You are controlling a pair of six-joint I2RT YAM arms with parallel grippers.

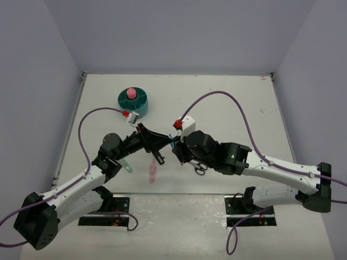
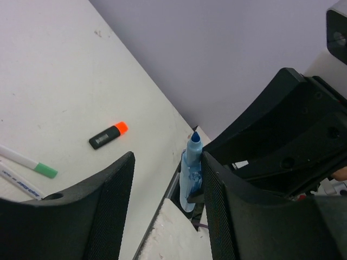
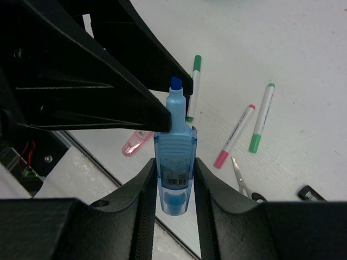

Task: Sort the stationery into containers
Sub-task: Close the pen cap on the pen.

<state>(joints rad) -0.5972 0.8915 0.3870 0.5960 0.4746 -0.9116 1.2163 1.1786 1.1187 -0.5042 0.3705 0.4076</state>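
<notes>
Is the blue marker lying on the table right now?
No, the blue marker is tilted, clamped between the fingers of the right pincer, lifted above the table.

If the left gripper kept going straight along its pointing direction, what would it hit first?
Probably the blue marker, held in the right gripper: it stands between the left gripper's open jaws, close to one. Depth is unclear.

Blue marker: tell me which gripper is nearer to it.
Right. The right gripper clamps the blue marker by its barrel; the left gripper straddles its tip, jaws part open, one finger close beside it.
</notes>
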